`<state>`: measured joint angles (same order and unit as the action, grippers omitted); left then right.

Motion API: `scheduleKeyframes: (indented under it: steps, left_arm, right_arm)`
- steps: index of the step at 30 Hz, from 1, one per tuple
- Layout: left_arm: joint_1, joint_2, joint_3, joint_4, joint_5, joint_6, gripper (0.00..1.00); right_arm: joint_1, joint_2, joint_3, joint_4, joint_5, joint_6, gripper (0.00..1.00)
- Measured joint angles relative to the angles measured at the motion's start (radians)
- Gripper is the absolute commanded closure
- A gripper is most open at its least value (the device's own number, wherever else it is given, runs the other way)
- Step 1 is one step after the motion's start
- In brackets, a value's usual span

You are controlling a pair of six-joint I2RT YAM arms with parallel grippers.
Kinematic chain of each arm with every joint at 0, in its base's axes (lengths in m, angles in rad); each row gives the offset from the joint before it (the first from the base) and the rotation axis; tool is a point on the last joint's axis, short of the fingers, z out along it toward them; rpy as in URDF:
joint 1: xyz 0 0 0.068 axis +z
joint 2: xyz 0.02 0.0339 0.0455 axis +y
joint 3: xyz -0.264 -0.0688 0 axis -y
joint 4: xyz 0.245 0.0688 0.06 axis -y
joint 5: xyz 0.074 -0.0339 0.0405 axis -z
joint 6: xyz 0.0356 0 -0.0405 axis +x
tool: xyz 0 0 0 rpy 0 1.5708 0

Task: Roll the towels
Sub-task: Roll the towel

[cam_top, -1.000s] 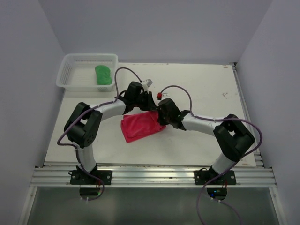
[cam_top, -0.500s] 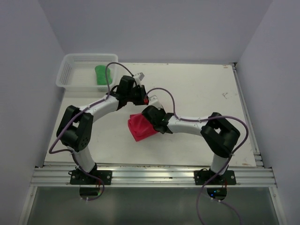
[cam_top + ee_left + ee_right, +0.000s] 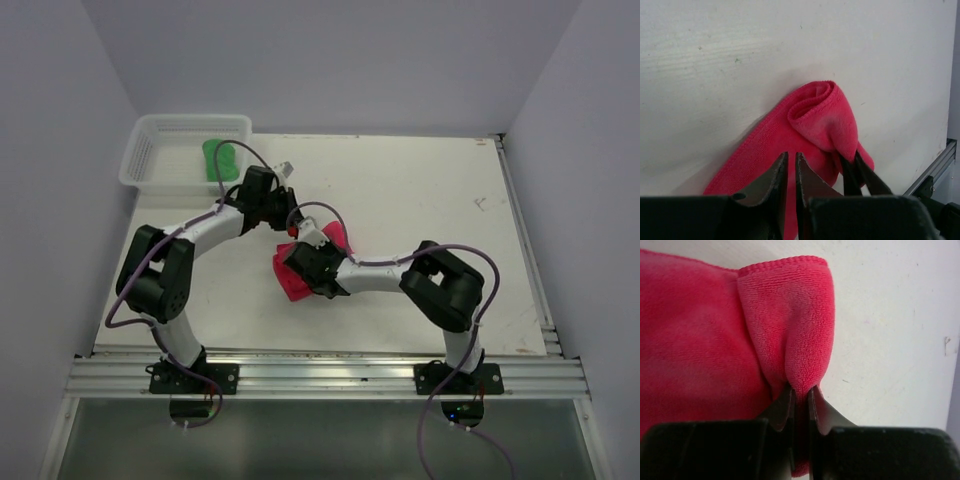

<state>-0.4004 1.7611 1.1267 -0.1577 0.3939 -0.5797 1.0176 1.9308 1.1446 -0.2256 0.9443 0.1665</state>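
A red towel (image 3: 296, 286) lies partly folded over itself mid-table. My right gripper (image 3: 296, 266) is shut on a raised fold of it; in the right wrist view the jaws (image 3: 801, 390) pinch the looped edge of the red towel (image 3: 790, 320). My left gripper (image 3: 282, 212) is just behind the towel, shut and empty. In the left wrist view its tips (image 3: 791, 157) hover over the red towel (image 3: 815, 120), and the right gripper's fingers (image 3: 856, 172) show clamped on the curled fold. A rolled green towel (image 3: 220, 160) lies in the basket.
A white plastic basket (image 3: 150, 130) stands at the back left corner of the white table (image 3: 440, 190). The two arms meet close together over the towel. The table's metal front rail (image 3: 320, 375) runs along the near edge.
The right gripper has turned while holding the towel's fold. The left gripper has moved a little toward the basket.
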Motion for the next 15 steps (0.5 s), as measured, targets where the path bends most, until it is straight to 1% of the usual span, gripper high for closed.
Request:
scheduleKeyframes:
  steps: [7,15]
  left_arm:
    - [0.021,-0.005,0.011,0.056,0.050,-0.012,0.87]
    - [0.022,-0.004,0.034,0.143,0.133,-0.030,0.88]
  right_arm:
    - [0.093,0.071,0.022,0.010,0.015,-0.130,1.00]
    - [0.109,0.108,0.055,-0.004,0.040,-0.169,1.00]
